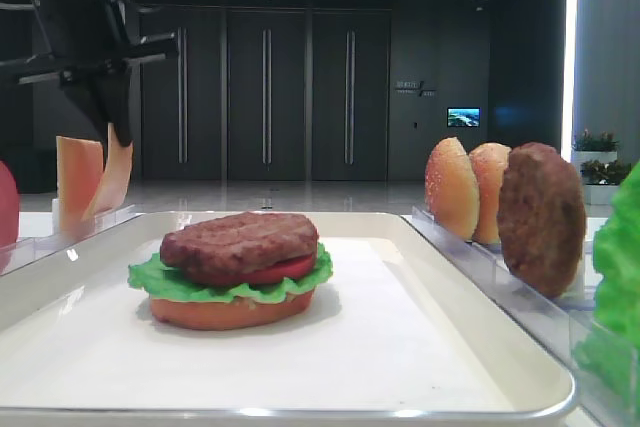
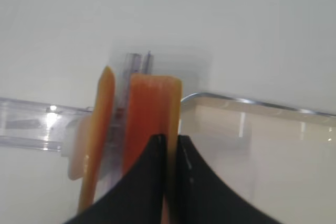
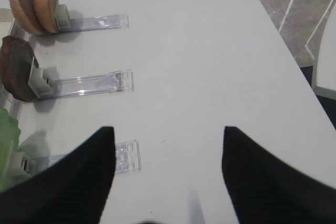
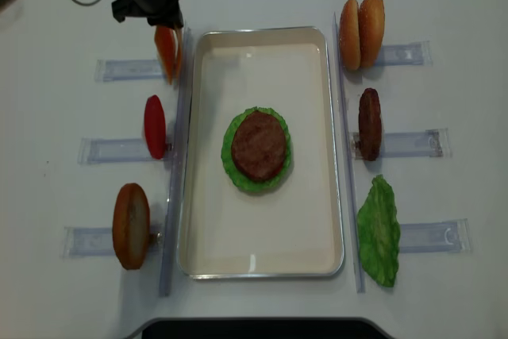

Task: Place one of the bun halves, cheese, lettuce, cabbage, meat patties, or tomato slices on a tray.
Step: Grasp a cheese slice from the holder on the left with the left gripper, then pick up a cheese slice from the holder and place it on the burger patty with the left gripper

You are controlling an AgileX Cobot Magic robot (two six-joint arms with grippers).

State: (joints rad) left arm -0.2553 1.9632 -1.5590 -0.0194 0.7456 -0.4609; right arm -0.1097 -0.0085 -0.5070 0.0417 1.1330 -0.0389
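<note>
Step in hand: picking the cheese. The left gripper [image 2: 169,145] has its fingers pressed together on the top edge of one cheese slice [image 2: 152,124], which stands upright in its clear rack [image 2: 31,124] just outside the tray's upper left corner in the overhead view. A second cheese slice [image 2: 100,129] stands just beside it, apart from the fingers. In the overhead view the left gripper [image 4: 168,23] sits over the cheese [image 4: 167,52], left of the tray [image 4: 262,263].

On the tray a stack is already built: bottom bun [image 1: 230,312], lettuce [image 1: 160,282], tomato slice [image 1: 290,269], meat patty [image 1: 240,242] on top. Cheese looks like the next layer.

The right gripper [image 3: 168,171] hangs spread wide over bare tabletop [image 3: 199,51], holding nothing, near the racks with the bun halves [image 3: 34,1] and a spare patty [image 3: 16,69].

Next move likely calls for lifting straight up so the thin slice clears the rack without dragging its neighbour, then carrying it right and down-frame over the patty. The slice is floppy, so it may sag or swing; release low and centred.
</note>
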